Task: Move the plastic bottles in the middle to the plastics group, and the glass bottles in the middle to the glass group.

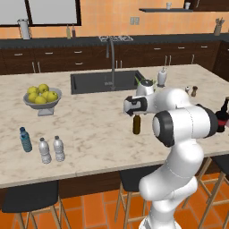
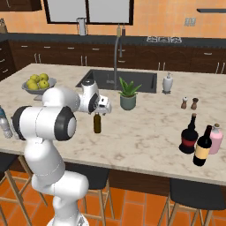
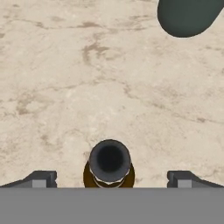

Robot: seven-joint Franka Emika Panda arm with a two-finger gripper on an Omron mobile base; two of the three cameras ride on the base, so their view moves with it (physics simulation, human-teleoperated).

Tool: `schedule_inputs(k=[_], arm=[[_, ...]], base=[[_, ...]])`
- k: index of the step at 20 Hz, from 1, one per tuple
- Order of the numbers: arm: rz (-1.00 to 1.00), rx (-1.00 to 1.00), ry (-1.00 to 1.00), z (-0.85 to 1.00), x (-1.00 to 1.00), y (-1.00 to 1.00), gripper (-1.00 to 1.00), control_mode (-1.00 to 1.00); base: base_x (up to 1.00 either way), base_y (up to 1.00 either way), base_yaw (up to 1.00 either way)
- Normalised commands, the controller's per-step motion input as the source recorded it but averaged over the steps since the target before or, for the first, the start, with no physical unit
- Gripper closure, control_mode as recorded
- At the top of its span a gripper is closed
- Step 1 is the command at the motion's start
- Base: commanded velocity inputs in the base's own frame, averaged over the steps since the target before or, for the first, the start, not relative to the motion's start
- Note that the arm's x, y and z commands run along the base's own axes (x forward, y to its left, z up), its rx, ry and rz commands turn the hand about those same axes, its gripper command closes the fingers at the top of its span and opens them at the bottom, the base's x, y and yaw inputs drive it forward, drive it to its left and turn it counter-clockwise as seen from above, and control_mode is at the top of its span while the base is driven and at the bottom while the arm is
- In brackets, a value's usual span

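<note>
A slim brown-olive bottle with a dark cap stands upright mid-counter. My gripper hangs open straight over it, and the cap sits between the widely spread fingertips, touching neither. The tall black wine bottle with a yellow label stands at the right beside the round red-banded bottle. At the left, the blue bottle and two clear grey bottles stand together; the middle one is the clear grey bottle next to the blue one.
A bowl of yellow fruit sits left of the sink. A potted plant stands just beyond the brown bottle. A pink bottle, two shakers and a soap dispenser are at the right.
</note>
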Motion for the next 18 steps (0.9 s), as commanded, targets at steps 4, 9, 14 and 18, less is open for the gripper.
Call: schedule_inputs(k=[4, 9, 14, 18], arm=[[0.00, 0.00, -0.04, 0.02, 0.01, 0.00, -1.00, -1.00], [0.00, 0.00, -0.03, 0.00, 0.01, 0.00, -1.00, -1.00], [0.00, 0.00, 0.00, 0.00, 0.00, 0.00, 1.00, -1.00], [0.00, 0.00, 0.00, 0.00, 0.00, 0.00, 1.00, -1.00]], base=[[0.00, 0.00, 0.00], [0.00, 0.00, 0.00], [0.00, 0.00, 0.00], [0.00, 0.00, 0.00]])
